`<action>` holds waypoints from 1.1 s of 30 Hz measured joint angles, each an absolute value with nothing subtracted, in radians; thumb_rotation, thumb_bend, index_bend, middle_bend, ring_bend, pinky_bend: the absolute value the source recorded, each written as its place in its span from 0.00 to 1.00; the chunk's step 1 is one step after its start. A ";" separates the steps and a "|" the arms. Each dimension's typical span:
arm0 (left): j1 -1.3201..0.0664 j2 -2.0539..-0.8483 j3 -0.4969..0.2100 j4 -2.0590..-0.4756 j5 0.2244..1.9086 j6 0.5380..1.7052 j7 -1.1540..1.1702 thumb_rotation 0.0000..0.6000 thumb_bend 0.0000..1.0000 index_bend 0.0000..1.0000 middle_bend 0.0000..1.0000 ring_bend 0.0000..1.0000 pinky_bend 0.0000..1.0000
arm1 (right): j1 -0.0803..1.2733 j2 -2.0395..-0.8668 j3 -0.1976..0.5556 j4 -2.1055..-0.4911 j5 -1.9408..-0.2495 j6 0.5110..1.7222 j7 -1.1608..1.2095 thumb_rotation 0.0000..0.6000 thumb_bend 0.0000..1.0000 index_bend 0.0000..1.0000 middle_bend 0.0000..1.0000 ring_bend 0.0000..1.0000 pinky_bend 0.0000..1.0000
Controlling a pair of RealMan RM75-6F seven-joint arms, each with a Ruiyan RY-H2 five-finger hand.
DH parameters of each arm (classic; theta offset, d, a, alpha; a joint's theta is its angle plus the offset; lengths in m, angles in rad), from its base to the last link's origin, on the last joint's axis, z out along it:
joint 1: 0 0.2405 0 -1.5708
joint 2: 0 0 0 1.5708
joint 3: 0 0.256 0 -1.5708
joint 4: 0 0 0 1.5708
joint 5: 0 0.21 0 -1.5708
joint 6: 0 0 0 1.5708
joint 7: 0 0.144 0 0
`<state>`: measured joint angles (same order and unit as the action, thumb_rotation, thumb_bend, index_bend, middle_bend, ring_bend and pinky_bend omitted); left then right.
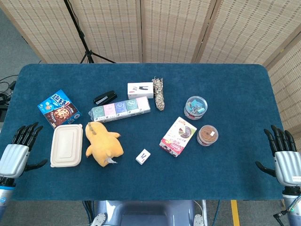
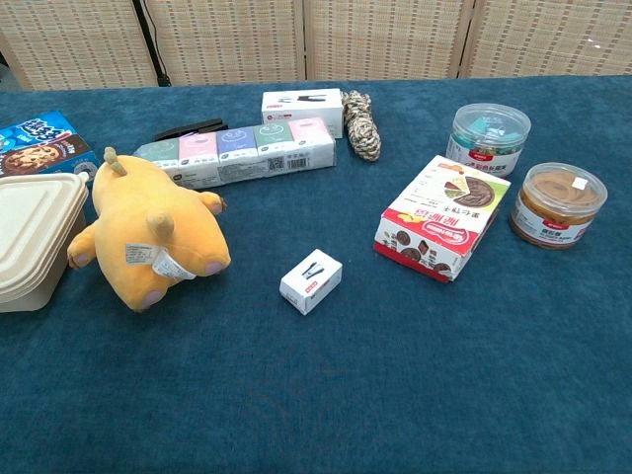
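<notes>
Silver hand, black fingers

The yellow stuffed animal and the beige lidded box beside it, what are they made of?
The yellow stuffed animal looks like soft plush fabric: fuzzy matte surface, sewn-on tag. The beige lidded box seems moulded paper pulp or fibre, possibly plastic: dull finish, rounded pressed rim.

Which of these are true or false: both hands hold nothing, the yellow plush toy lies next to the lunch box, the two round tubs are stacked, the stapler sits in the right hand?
1. Both the left hand and right hand hold nothing, fingers apart: true.
2. The yellow plush toy lies beside the beige lunch box: true.
3. The two round tubs are stacked: false; the clear tub and brown tub stand side by side.
4. The black stapler sits in the right hand: false; it lies on the table.
</notes>
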<state>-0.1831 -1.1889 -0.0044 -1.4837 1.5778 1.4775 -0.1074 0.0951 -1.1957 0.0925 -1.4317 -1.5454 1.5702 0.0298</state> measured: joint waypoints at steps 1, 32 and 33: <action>-0.183 -1.190 -0.005 -1.482 1.579 1.478 -0.108 1.00 0.00 0.00 0.00 0.00 0.00 | 0.095 -1.196 0.092 -1.432 -1.546 1.570 0.029 1.00 0.00 0.00 0.00 0.00 0.00; -0.226 -1.223 0.032 -1.367 1.683 1.458 -0.225 0.65 0.00 0.00 0.00 0.00 0.00 | 0.096 -1.190 0.092 -1.438 -1.546 1.562 0.046 1.00 0.00 0.00 0.00 0.00 0.00; -0.231 -1.221 0.033 -1.373 1.687 1.452 -0.227 0.54 0.00 0.00 0.00 0.00 0.00 | 0.096 -1.190 0.092 -1.438 -1.546 1.562 0.045 1.00 0.00 0.00 0.00 0.00 0.00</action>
<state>-0.2312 -1.2210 0.0335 -1.3727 1.6874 1.4518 -0.2267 0.0964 -1.1904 0.0924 -1.4379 -1.5458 1.5620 0.0451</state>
